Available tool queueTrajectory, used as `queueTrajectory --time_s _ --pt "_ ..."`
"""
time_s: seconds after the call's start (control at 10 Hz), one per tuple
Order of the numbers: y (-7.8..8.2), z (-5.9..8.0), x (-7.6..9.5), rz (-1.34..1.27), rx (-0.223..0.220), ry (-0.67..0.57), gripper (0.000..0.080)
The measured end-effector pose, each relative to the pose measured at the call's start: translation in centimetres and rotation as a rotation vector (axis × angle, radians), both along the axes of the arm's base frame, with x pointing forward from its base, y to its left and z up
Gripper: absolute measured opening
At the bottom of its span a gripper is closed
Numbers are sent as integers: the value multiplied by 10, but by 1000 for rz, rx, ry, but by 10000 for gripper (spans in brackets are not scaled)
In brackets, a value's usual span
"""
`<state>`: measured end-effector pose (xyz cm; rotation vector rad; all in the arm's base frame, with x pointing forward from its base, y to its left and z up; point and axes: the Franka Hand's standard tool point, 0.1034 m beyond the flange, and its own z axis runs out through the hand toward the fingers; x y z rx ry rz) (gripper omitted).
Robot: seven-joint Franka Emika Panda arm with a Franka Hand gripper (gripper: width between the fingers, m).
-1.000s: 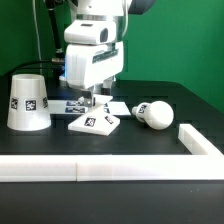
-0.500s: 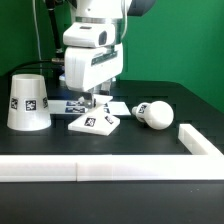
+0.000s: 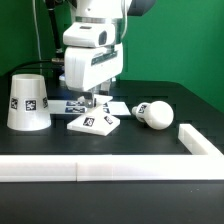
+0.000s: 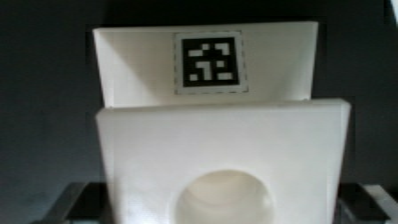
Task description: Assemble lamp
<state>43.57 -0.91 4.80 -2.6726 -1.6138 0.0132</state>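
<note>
The flared base [image 3: 94, 122] stands on the black table with tags on its sloping sides. My gripper [image 3: 92, 100] stands straight above its far edge, fingertips down at the base. In the wrist view the base [image 4: 214, 120] fills the picture, its round socket hole between the dark fingers [image 4: 80, 198], which stand apart on either side of it; the gripper [image 4: 222, 205] has closed on the base. The tapered shade [image 3: 28, 101] stands wide end down at the exterior view's left. The round bulb [image 3: 155, 113] lies on its side at the right.
The marker board [image 3: 122, 106] lies flat behind the base, partly under the gripper. A long white border bar [image 3: 100, 171] runs along the front and another [image 3: 200, 141] along the right side. A green wall is behind.
The gripper has stayed in place. The base has turned slightly; the shade and bulb have not moved.
</note>
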Motion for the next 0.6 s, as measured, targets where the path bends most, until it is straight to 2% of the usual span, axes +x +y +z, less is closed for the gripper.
queueTrajectory --time_s 0.2,0.4,0.6 --pt "4 3 9 -36 -1 13 534" --pt "8 1 35 -32 2 18 534" --pt "16 1 70 -40 7 7 534"
